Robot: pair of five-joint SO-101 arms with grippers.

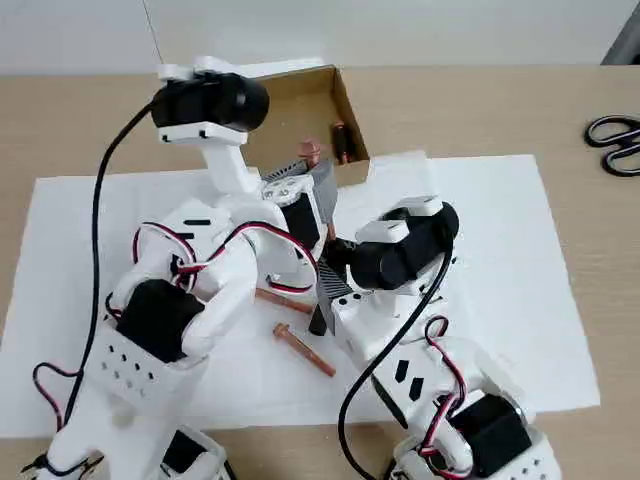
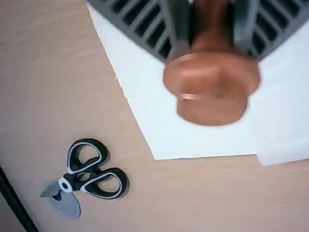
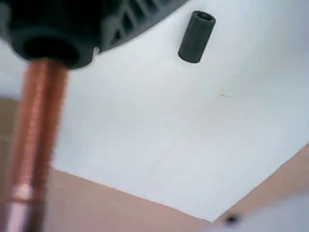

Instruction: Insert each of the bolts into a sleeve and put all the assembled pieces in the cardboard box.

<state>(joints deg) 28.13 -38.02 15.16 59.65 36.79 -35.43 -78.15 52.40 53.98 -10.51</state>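
One finished piece [image 1: 342, 143] is in the cardboard box [image 1: 349, 112]. The left gripper [image 2: 208, 26] pinches a bolt [image 2: 211, 87], and the right gripper [image 3: 50, 36] grips a sleeve [image 3: 48, 48]. Two loose bolts [image 1: 285, 299] wait on the paper [image 1: 500, 250].

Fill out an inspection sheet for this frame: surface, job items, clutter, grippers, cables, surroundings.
Surface: wooden table with white paper spread over it.
Job's things: cardboard box holding an assembled piece; two loose bolts and a loose sleeve on the paper.
Clutter: scissors on bare table.
Grippers: left gripper shut on a bolt near the box; right gripper shut on a sleeve.
Cables: black and red cables along both arms.
Surroundings: pale surface behind the table.
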